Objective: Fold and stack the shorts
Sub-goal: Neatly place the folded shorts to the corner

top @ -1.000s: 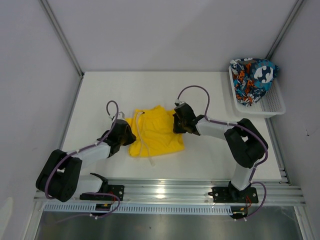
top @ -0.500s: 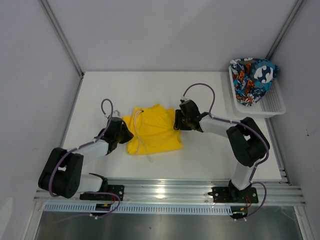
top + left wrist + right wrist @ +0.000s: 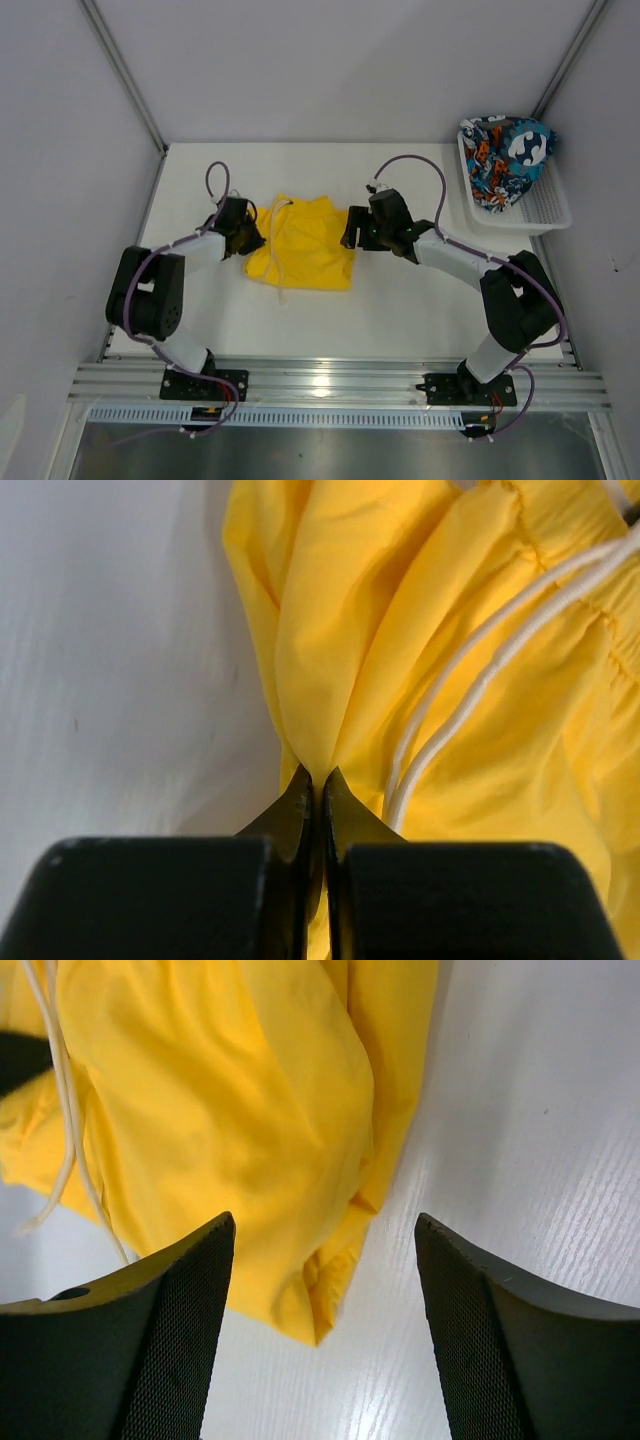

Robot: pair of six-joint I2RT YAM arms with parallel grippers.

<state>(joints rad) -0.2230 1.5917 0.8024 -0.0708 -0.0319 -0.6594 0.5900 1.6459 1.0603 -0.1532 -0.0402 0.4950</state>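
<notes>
On my left wrist camera the left gripper (image 3: pixel 318 780) has its fingers pressed together on a pinched-up fold of the yellow shorts (image 3: pixel 450 630). The cloth fans away from the tips in ridges. The white drawstring (image 3: pixel 480 670) runs in a double line just to the right of the fingertips, and bare white table (image 3: pixel 110 660) lies to their left. This view shows nothing of the other arm.

The right wrist camera settles what that one cannot. The right gripper (image 3: pixel 322 1222) has its two mesh-faced fingers spread wide, and neither pad touches cloth. A bunched corner of the shorts lies in the gap, nearer the left finger. Most of the garment lies ahead of that left finger, and the table beyond the right finger is bare. The drawstring trails down the far left of this view.

From above I get the layout that neither wrist camera gives. The shorts lie loosely folded on the table between the two grippers. My left fingers are at the cloth's left edge and my right fingers stand at its right edge. From overhead I cannot read either grip.

Farthest off, well beyond and to the right of the right fingers, the printed shorts (image 3: pixel 505 160) sit heaped in the white basket (image 3: pixel 545 210) at the table's back right corner. Only the overhead view shows them.
</notes>
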